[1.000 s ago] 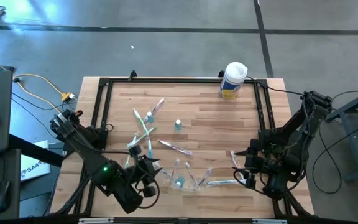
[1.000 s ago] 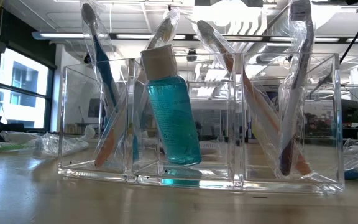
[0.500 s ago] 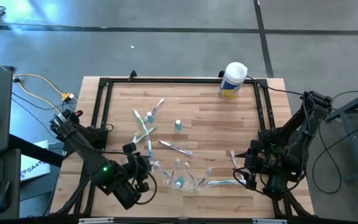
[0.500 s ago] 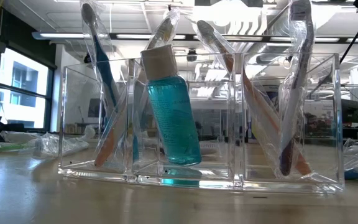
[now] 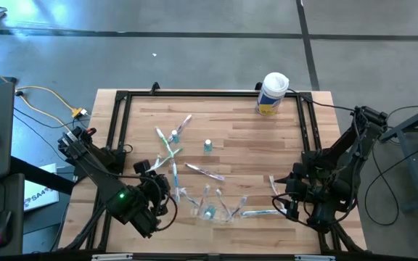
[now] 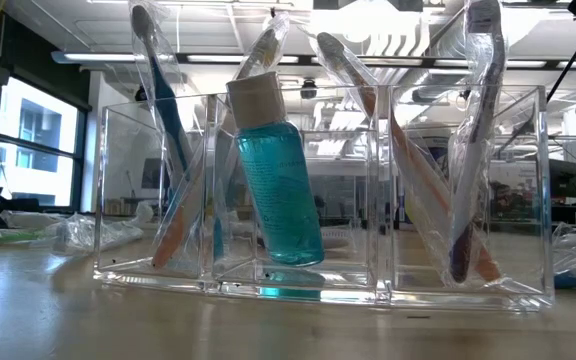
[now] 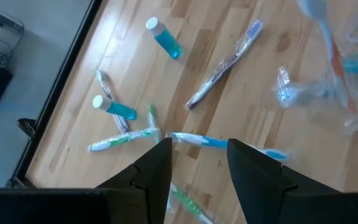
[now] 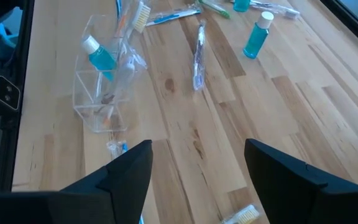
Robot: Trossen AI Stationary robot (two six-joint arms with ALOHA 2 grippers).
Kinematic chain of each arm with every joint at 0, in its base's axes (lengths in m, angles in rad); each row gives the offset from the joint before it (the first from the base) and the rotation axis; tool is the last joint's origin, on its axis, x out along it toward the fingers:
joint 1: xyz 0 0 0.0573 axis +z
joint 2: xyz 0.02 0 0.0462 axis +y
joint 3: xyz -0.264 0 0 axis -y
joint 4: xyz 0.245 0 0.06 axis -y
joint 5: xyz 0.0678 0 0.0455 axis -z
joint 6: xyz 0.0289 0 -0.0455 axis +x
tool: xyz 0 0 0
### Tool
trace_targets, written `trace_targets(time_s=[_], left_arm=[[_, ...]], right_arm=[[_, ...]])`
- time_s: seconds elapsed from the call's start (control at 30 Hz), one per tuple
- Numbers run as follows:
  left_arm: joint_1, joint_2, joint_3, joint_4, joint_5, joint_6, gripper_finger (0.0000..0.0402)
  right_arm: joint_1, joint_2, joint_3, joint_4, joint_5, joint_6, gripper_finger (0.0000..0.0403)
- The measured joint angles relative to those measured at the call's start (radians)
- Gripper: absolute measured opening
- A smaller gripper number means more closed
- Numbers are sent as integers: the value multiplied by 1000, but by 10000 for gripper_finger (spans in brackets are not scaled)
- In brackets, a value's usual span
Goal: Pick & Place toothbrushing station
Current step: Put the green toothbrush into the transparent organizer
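Holder (image 6: 318,190) partly stocked — four brushes, one tube in. My left end effector (image 7: 197,155) hangs empty, half-spread, over loose brushes (image 7: 194,140); right end effector (image 8: 197,165) waits wide.

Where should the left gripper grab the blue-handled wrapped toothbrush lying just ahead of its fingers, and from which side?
Probably mid-handle, from straight above. In the left wrist view the blue-handled toothbrush lies flat on the table, crosswise to the open left gripper. A green-handled toothbrush nearly touches its one end, so stay toward the blue middle, with one finger on each long side of the handle.
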Motion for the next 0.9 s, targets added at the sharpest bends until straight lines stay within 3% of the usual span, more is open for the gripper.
trace_targets(time_s=[0.23,0.57,0.73,0.9], left_arm=[[0,1,0,2,66,52,152],[-1,0,-8,3,237,-125,152],[25,-9,-87,1,267,-221,152],[107,-18,-200,-1,427,-282,152]], right_arm=[[0,0,0,-4,0,-2,248],[0,0,0,-26,-7,-37,248],[10,0,0,-45,-3,-38,248],[16,0,0,-47,0,-38,248]])
